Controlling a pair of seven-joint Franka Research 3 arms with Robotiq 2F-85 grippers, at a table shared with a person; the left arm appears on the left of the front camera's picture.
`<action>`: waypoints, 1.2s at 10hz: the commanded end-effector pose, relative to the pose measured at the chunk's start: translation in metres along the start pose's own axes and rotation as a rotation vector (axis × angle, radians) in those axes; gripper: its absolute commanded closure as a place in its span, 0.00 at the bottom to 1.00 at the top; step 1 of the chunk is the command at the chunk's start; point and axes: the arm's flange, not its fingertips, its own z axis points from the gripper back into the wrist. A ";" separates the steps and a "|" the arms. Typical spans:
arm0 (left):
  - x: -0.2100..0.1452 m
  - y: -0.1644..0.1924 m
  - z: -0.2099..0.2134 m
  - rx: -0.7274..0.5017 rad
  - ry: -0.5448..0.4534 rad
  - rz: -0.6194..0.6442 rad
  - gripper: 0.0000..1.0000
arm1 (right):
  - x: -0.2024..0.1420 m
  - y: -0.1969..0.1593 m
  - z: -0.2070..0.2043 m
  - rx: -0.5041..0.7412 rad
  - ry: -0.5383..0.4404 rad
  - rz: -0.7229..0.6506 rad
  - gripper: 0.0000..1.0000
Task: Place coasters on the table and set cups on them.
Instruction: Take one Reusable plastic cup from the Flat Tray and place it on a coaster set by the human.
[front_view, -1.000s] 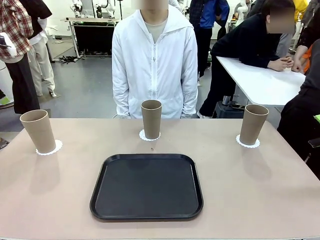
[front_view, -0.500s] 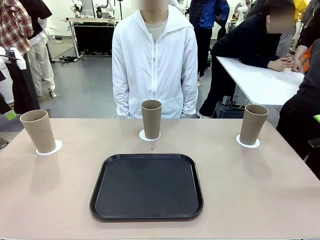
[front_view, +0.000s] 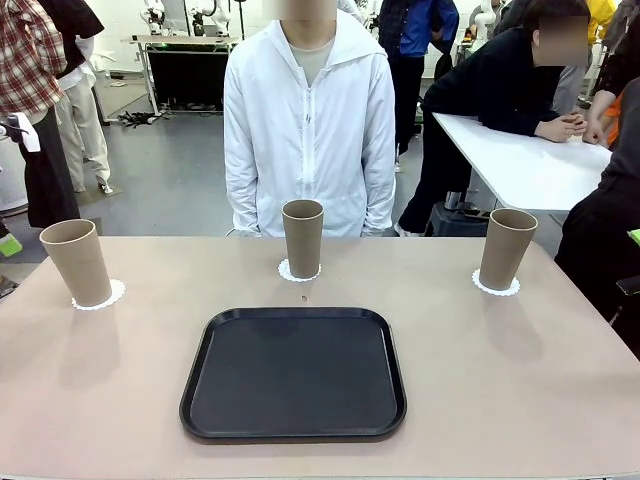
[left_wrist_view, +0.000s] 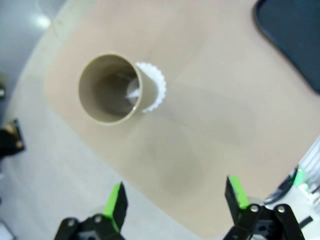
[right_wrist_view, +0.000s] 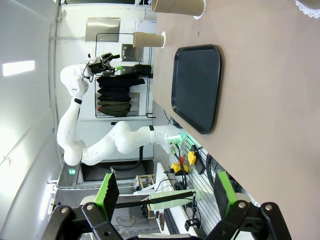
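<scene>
front view: the large beige-tan counter (front_view: 520, 380) carries three tall tapered tan-brown tumblers, each upright on a small round white paper doily with a scalloped edge. the left cup (front_view: 76, 262) stands on the left coaster (front_view: 108, 296), set toward one side so the lace shows mostly on its right. the middle cup (front_view: 302, 237) sits on the middle coaster (front_view: 298, 273), and the right cup (front_view: 506, 248) on the right coaster (front_view: 496, 287). by the look of it the placing is done, so the sound move is to draw both arms clear without brushing a cup. a black rounded-square tray (front_view: 293, 372) lies empty near the middle, well apart from all three cups. a person in a white zipped jacket (front_view: 308, 130) stands at the far edge, just behind the middle cup, hands out of sight. a small dark speck lies between that cup and the tray.

left wrist view: the left gripper (left_wrist_view: 174, 201) hangs above the counter with jaws spread wide and nothing between them. below it the left cup shows its open mouth, its coaster peeking out at one side. the tray's corner sits at the top right. nothing blocks a straight lift away.

right wrist view: the right gripper (right_wrist_view: 164, 194) is fully open and empty, off the counter's side. the tray, two cups and a scrap of coaster lie beyond, with the other white arm further off.
</scene>
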 end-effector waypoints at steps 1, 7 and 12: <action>0.003 -0.001 0.001 0.020 0.000 0.012 0.00 | -0.001 0.001 0.001 0.009 0.002 0.004 0.00; 0.003 -0.001 0.001 0.020 0.000 0.012 0.00 | -0.001 0.001 0.001 0.009 0.002 0.004 0.00; -0.056 0.042 0.026 -0.616 -0.133 0.424 0.00 | -0.001 0.001 0.001 0.009 0.002 0.004 0.00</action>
